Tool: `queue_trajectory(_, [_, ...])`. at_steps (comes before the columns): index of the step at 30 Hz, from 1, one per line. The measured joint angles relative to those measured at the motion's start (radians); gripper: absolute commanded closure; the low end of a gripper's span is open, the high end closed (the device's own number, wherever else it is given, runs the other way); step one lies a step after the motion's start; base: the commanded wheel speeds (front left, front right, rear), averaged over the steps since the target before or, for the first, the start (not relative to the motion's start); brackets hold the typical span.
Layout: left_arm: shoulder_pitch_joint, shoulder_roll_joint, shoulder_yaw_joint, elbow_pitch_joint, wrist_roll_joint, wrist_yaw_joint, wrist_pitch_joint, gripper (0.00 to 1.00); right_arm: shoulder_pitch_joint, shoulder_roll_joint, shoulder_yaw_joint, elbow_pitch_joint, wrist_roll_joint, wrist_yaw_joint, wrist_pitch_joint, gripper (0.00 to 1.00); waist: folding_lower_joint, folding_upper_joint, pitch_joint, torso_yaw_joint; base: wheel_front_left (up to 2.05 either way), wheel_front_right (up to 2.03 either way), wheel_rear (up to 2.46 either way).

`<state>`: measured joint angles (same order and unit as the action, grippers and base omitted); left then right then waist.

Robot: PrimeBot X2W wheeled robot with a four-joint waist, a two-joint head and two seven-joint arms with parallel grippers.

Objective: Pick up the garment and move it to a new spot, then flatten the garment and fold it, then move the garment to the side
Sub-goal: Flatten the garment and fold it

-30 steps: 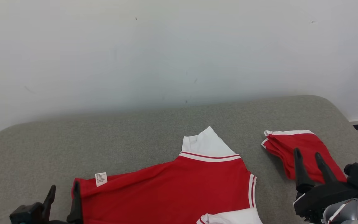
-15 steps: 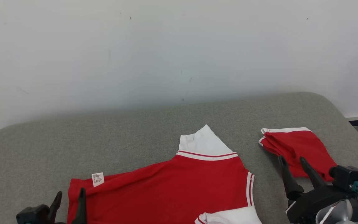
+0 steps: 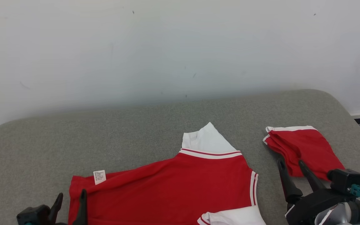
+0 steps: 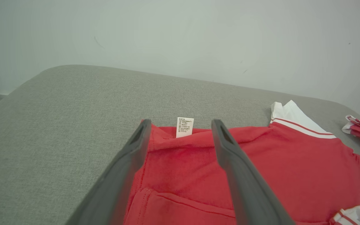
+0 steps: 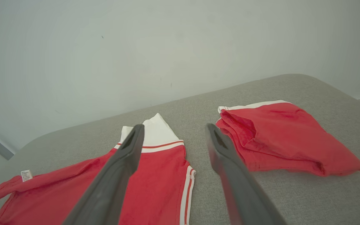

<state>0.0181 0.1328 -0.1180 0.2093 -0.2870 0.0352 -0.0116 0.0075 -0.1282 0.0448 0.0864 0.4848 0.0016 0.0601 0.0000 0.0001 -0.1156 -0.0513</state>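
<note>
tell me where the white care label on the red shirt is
In the head view the care label sits at the far left corner of the red shirt, just beyond the left gripper.

1. We see the garment (image 3: pixel 173 184) in red, its sleeves white, with thin red-and-white striped bands.
2. Its label (image 3: pixel 99 177) is white with dark print.
3. The folded garment (image 3: pixel 308 147) is red, edged white.
4. We find the tabletop (image 3: pixel 105 137) a flecked grey and the wall (image 3: pixel 167 47) off-white.
5. The left tool (image 3: pixel 72 192) and right tool (image 3: pixel 290 161) are dark grey.
</note>
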Motion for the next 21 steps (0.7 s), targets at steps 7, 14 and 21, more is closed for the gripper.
queue_trajectory(7, [-0.005, -0.007, -0.014, -0.003, -0.006, 0.000, 0.032, 0.00, -0.019, 0.001, -0.005, 0.012, 0.000, 0.004, 0.001, 0.00, 0.0000, 0.0000, 0.016, 0.009, 0.00, 0.00, 0.00])
queue_trajectory(14, [-0.110, -0.012, -0.032, 0.033, -0.011, 0.002, 0.100, 0.00, -0.108, -0.005, -0.001, 0.059, 0.007, 0.000, 0.052, 0.00, 0.0001, 0.0000, 0.051, 0.031, 0.00, 0.00, 0.00])
queue_trajectory(21, [-0.272, -0.003, -0.071, 0.100, 0.029, 0.010, 0.225, 0.00, -0.276, -0.036, 0.024, 0.149, 0.023, 0.003, 0.192, 0.00, 0.0001, 0.0000, 0.108, 0.056, 0.00, 0.00, 0.00])
